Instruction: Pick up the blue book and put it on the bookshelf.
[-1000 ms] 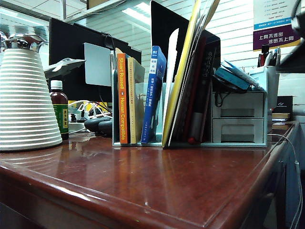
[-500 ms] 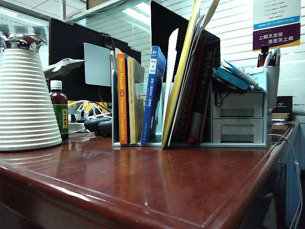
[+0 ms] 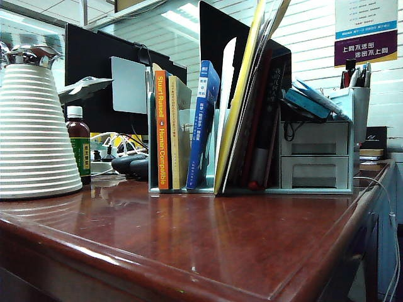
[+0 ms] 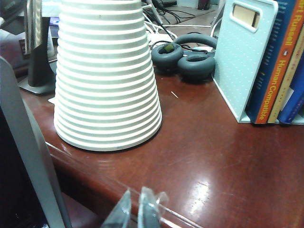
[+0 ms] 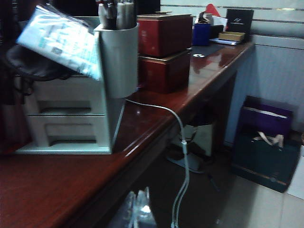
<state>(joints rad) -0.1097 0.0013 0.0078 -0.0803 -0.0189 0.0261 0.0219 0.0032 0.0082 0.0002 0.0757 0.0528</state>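
Observation:
The blue book (image 3: 203,126) stands upright in the pale mint-green bookshelf (image 3: 129,85), leaning slightly, to the right of the orange-spined book (image 3: 162,132). In the left wrist view the bookshelf's end panel (image 4: 240,57) shows, with a strip of the blue book (image 4: 297,97) at the frame's edge. My left gripper (image 4: 135,211) hangs shut and empty off the desk's near edge, beside the white ribbed cone (image 4: 107,76). My right gripper (image 5: 137,209) is shut and empty, beyond the desk edge near the grey-blue drawer unit (image 5: 66,114). Neither gripper appears in the exterior view.
A white ribbed cone (image 3: 34,132) and a brown bottle (image 3: 78,151) stand at the left of the desk. Black headphones (image 4: 187,54) lie behind the cone. The drawer organizer with pen cup (image 3: 321,151) adjoins the rack's right side. A white cable (image 5: 183,156) hangs off the desk edge.
A dark arm part at the exterior view's upper right edge one second ago has gone out of view. The books and rack have not moved.

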